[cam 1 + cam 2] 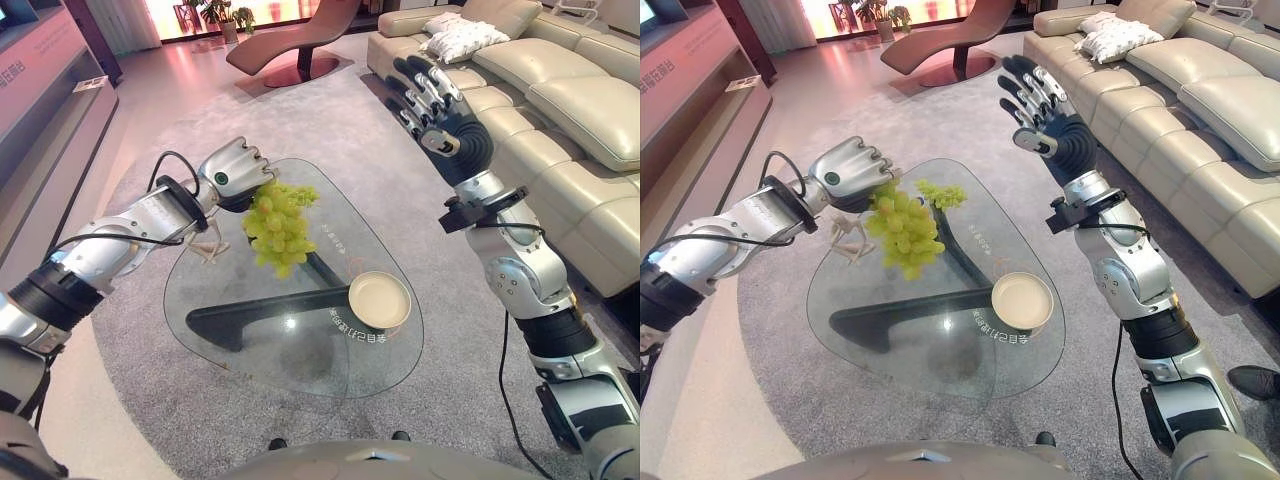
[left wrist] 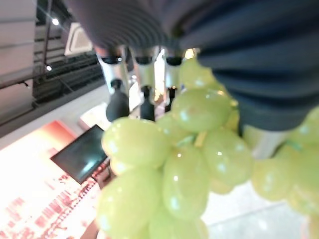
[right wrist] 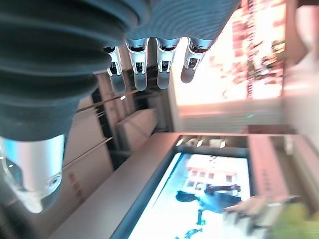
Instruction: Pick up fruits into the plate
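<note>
Grapes (image 1: 278, 228) hanging from my left hand (image 1: 235, 172), fingers curled round the top of the bunch, and the cluster dangles long-axis straight down, clear above the glass table (image 1: 250, 345) near its far edge. A second, smaller green sprig (image 1: 941, 194) sits just beyond the bunch; I can't tell whether it's lying on the glass or part of what I'm holding. The plate (image 1: 379, 300) waits at the table's near right side, well apart from the bunch, so the carry, as I read it, runs from the far edge toward the near right corner, then down. The left hand has the fruit, and my right is the one to take it over. My right hand (image 1: 1035, 100) is up in the air beyond the table's right edge, fingers straight and spread, holding nothing.
</note>
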Robot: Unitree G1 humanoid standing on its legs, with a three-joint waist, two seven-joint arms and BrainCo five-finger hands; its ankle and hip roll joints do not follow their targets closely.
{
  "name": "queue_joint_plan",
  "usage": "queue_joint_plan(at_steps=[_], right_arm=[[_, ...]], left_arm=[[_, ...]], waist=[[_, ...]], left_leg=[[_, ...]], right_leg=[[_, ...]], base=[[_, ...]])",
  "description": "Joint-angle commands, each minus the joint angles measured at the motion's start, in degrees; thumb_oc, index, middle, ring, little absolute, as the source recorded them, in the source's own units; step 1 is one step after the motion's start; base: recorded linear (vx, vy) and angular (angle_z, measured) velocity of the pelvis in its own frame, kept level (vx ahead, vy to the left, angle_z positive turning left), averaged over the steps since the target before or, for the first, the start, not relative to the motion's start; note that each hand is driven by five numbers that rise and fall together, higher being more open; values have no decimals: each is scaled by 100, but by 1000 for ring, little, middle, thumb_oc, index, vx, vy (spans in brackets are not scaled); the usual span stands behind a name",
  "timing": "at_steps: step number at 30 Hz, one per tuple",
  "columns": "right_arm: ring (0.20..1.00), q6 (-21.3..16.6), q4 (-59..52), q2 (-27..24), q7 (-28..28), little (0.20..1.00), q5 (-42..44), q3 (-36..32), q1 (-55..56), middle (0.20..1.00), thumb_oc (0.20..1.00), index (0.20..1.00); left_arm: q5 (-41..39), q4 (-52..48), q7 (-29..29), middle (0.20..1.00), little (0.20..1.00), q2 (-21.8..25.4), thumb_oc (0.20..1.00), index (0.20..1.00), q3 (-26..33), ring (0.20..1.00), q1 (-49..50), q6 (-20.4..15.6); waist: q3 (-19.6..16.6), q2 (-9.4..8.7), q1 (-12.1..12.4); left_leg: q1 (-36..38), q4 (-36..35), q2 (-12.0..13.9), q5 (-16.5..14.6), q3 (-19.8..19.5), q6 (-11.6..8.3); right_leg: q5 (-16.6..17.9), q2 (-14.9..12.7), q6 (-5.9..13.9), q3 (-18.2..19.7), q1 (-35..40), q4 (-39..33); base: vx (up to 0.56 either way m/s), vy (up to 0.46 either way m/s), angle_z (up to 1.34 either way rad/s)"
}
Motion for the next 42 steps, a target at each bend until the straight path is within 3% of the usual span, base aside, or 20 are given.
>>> queue_joint_plan(at_steps=[1, 6, 10, 15, 19, 27, 35, 42], right_arm=[[1000, 2, -6, -27, 39, 1000, 339, -208, -222, 1000, 1000, 1000], [1000, 622, 324, 124, 274, 1000, 837, -26, -147, 1000, 1000, 1000], [1000, 1181, 410, 263, 925, 1000, 1323, 274, -117, 1000, 1000, 1000], [1000, 1530, 311, 448, 1556, 1000, 1716, 817, -196, 1000, 1000, 1000], [1000, 1527, 120, 584, 2027, 1000, 1689, 1242, -361, 1000, 1000, 1000], [1000, 1576, -341, 841, 2179, 1000, 1557, 1936, -869, 1000, 1000, 1000], [1000, 1428, -432, 1075, 2014, 1000, 1491, 2233, -1153, 1000, 1000, 1000], [1000, 1483, -444, 1179, 1871, 1000, 1588, 2223, -1138, 1000, 1000, 1000]], left_arm=[[-352, 58, 660, 200, 200, 533, 200, 200, 616, 200, -646, 494], [-500, -77, 818, 200, 200, 562, 200, 200, 639, 200, -783, 577], [-553, -160, 880, 200, 200, 522, 200, 200, 508, 200, -993, 580], [-635, -253, 868, 200, 200, 362, 200, 200, 122, 200, -1388, 569], [-691, -357, 747, 200, 200, 208, 200, 200, -228, 200, -1705, 550], [-688, -562, 289, 200, 200, -433, 200, 200, -781, 200, -1999, 471], [-624, -589, -203, 200, 200, -926, 200, 200, -1111, 200, -1962, 419], [-426, -633, -364, 200, 200, -1040, 200, 200, -1138, 200, -1868, 356]], waist=[[-103, -221, 42], [-106, -225, 68], [-105, -243, 79], [-90, -272, 96], [-50, -280, 105], [14, -311, 84], [15, -335, 43], [10, -332, 41]], left_leg=[[-100, 243, -178, -669, -62, 182], [-96, 255, -184, -668, -87, 172], [-90, 260, -186, -677, -88, 173], [-79, 287, -192, -695, -82, 174], [-86, 314, -198, -715, -74, 180], [-34, 337, -224, -756, -46, 209], [29, 352, -227, -784, 16, 242], [21, 366, -234, -792, 32, 255]], right_leg=[[-531, -3, 62, -34, 147, 361], [-538, -21, 61, -60, 157, 378], [-540, -40, 66, -71, 161, 378], [-535, -62, 78, -76, 175, 376], [-541, -73, 89, -62, 163, 388], [-525, -83, 112, 22, 194, 362], [-510, -77, 116, 110, 216, 347], [-499, -87, 126, 129, 207, 335]], base=[[0, 0, 0], [0, 0, 0], [0, 0, 0], [-3, -17, 5], [-20, -11, 4], [-2, -4, 1], [9, 2, -2], [6, 3, -2]])
